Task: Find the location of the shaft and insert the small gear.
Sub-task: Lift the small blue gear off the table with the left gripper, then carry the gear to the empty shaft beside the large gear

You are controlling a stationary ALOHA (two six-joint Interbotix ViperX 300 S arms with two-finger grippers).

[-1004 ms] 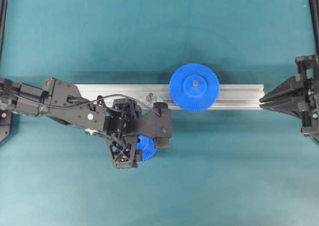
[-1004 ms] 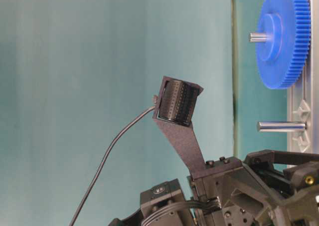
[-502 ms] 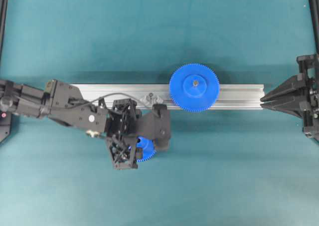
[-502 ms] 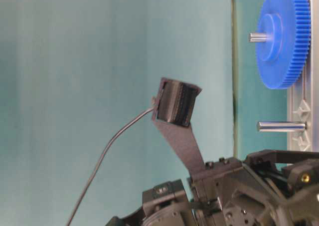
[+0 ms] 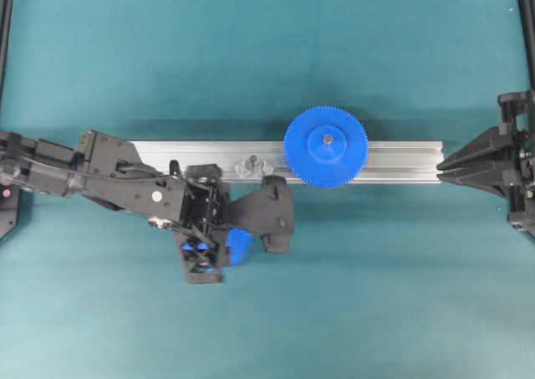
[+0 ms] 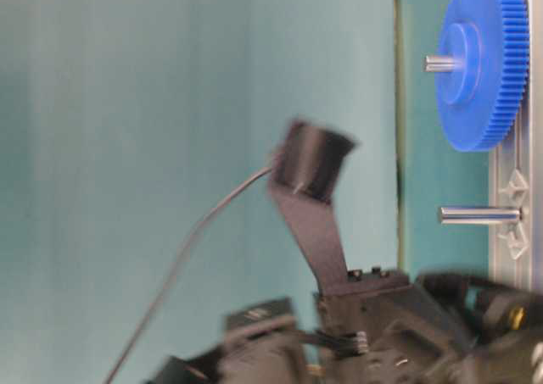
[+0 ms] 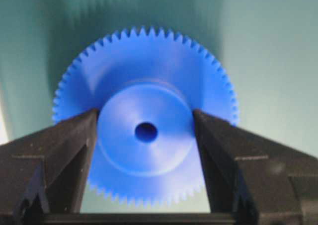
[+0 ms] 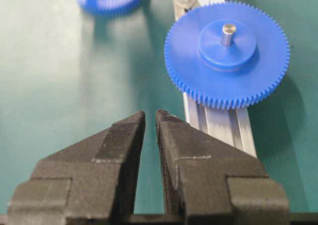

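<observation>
The small gear [image 7: 145, 131] is a bright blue toothed wheel, and it fills the left wrist view. My left gripper [image 7: 145, 114] is shut on its raised hub, one finger on each side. In the overhead view the left gripper [image 5: 219, 249] holds the small gear [image 5: 240, 247] just in front of the rail, below and left of the shaft [image 5: 252, 163]. The shaft [image 6: 479, 215] stands bare on its silvery mount. My right gripper [image 8: 150, 114] is shut and empty, at the rail's right end [image 5: 443, 168].
The larger blue gear [image 5: 325, 146] sits on its own pin on the aluminium rail [image 5: 401, 161], just right of the shaft. It also shows in the right wrist view [image 8: 227, 53] and the table-level view [image 6: 479, 62]. Teal cloth covers the table.
My left wrist has rolled with the small gear in its grip, so the gear now shows more edge-on from overhead. The left arm blurs in the table-level view. The right arm has not moved.
</observation>
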